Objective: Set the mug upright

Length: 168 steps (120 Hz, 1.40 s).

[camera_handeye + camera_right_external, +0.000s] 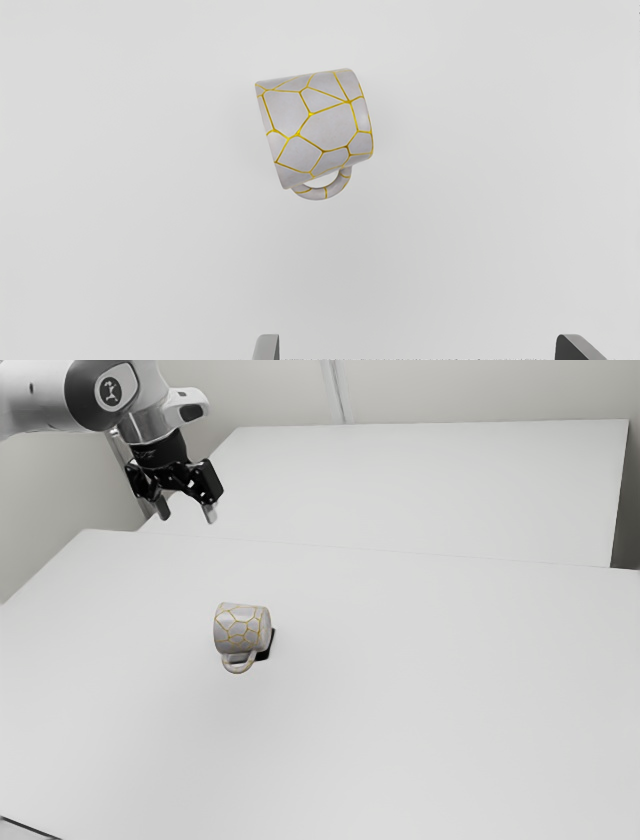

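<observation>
**White ceramic-looking mug with golden vein lines (240,628) lies on its side, apart from the black two-finger gripper (187,516)**

From where I stand in the room, I see the mug on the smooth white table (450,710); its body is lying down, and its curved white handle (238,666) points to the near side of the exterior view; at the body's end toward the exterior view's right there is a small flat black patch (271,644), and what it is, I cannot tell. The gripper hangs in the air at the end of the white, rounded robot arm (35,398), up in the exterior view's left; its two grey fingers (268,348) stand wide from each other, and between them nothing is held.

In the wrist view the mug lies ahead of the fingers, well apart from them; the handle is on the side of the body that is nearer to them; which end of the mug is the mouth, I cannot tell with certainty.
</observation>
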Each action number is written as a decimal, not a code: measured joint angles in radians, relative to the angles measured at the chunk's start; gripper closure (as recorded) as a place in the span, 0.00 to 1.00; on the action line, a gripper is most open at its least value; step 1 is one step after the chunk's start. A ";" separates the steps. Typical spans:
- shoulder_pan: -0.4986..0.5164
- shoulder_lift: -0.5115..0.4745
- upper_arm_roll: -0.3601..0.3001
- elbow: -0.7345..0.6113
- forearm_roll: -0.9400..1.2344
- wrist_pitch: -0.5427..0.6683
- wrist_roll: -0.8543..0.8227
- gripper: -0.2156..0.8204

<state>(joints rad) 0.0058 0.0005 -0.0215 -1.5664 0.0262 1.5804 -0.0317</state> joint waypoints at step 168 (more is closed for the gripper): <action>0.337 0.274 0.003 -0.268 -0.647 0.301 0.577 0.21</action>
<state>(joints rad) 0.3423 0.2743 -0.0189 -1.8346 -0.6212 1.8811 0.5452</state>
